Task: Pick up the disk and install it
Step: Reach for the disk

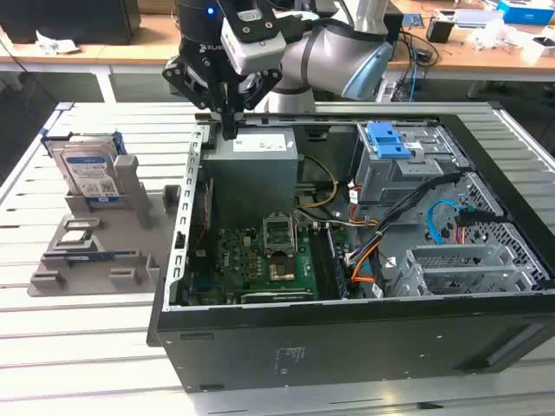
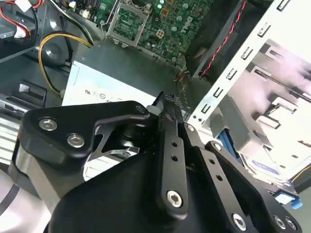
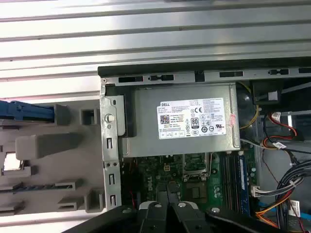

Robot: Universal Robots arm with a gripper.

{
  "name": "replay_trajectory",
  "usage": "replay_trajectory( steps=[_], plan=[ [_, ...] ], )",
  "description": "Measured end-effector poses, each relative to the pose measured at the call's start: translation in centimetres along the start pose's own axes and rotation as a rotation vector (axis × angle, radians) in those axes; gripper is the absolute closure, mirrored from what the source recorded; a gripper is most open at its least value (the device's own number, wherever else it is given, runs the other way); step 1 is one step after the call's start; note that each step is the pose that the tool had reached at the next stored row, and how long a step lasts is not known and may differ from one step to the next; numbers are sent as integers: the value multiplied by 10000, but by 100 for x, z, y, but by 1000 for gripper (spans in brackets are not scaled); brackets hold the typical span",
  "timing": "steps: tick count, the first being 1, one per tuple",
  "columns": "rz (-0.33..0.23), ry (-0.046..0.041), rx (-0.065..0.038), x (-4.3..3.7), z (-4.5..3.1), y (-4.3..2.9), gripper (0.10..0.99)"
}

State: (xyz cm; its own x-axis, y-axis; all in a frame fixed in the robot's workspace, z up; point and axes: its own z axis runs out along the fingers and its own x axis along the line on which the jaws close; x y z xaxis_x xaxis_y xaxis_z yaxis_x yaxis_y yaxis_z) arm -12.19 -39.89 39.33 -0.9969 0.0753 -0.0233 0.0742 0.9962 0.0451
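- Gripper [image 1: 229, 132]: black metal fingers closed tip to tip, holding nothing, above the grey sheet-metal power supply [image 1: 251, 173].
- Disk [image 1: 89, 173]: flat silver rectangle with blue rails, upright in the grey moulded holder [image 1: 139, 217]; lower edge hidden.

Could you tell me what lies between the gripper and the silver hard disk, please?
In the exterior view, between the black gripper and the silver blue-railed disk lie the computer case's metal wall, slatted table and the grey holder's upright block.
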Motion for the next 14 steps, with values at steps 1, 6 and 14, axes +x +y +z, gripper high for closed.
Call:
replay_trajectory(
  steps=[1, 6, 14],
  plan=[
    [0, -1, 0, 3, 0, 0, 980],
    [0, 0, 0, 195, -5, -15, 980],
    [0, -4, -1, 524, -14, -39, 980]
  ],
)
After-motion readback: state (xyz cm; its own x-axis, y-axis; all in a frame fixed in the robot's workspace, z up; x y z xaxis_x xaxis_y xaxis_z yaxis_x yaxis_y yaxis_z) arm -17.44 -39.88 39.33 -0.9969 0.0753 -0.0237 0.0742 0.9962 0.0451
